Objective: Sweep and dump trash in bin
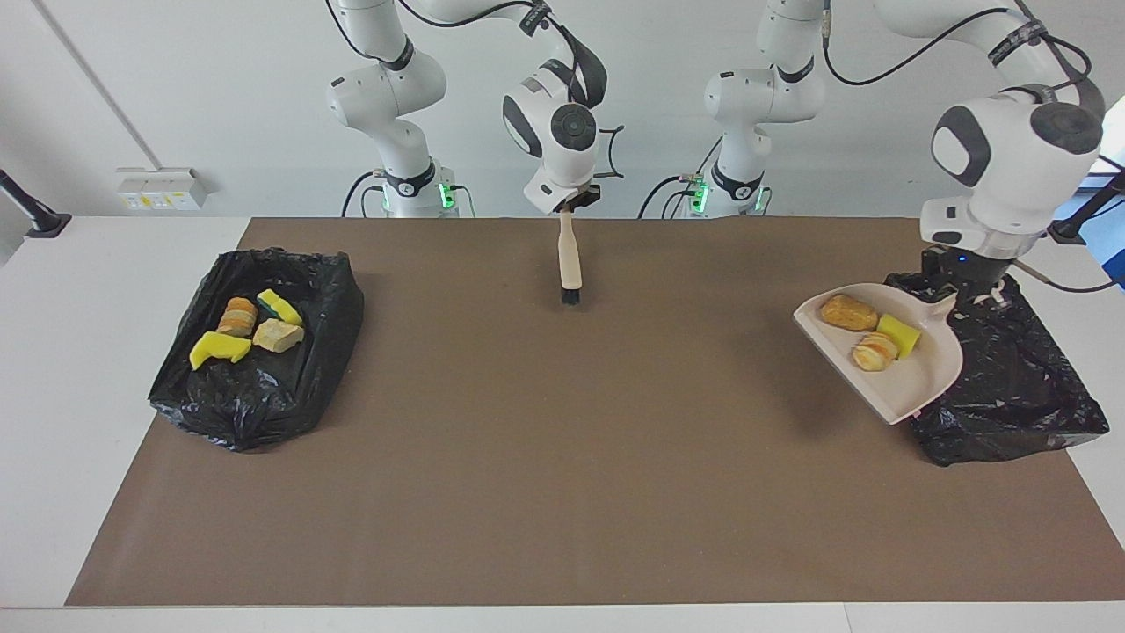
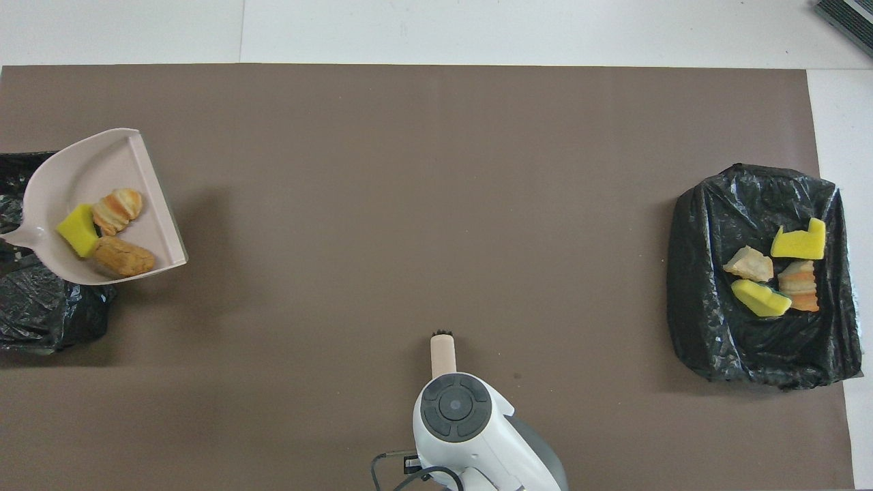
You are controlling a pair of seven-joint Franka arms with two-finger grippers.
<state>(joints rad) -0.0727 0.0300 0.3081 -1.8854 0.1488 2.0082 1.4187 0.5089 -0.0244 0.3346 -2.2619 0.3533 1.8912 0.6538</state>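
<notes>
My left gripper [image 1: 962, 294] is shut on the handle of the beige dustpan [image 1: 923, 378], held tilted in the air over the edge of a black bin bag [image 1: 1011, 396] at the left arm's end. In the pan [image 2: 89, 164] lie three scraps of trash: a brown bread piece [image 1: 848, 312], a yellow sponge chunk [image 1: 898, 334] and a croissant-like piece [image 1: 874, 352]. My right gripper [image 1: 576, 204] is shut on the beige brush [image 1: 569, 264], which hangs bristles down over the mat's middle, near the robots. The brush also shows in the overhead view [image 2: 442, 354].
A second black bin bag [image 1: 255, 413] lies at the right arm's end and holds several scraps, yellow sponge chunks [image 1: 220, 349] and bread pieces [image 1: 279, 335]. A brown mat [image 1: 562, 483] covers the table.
</notes>
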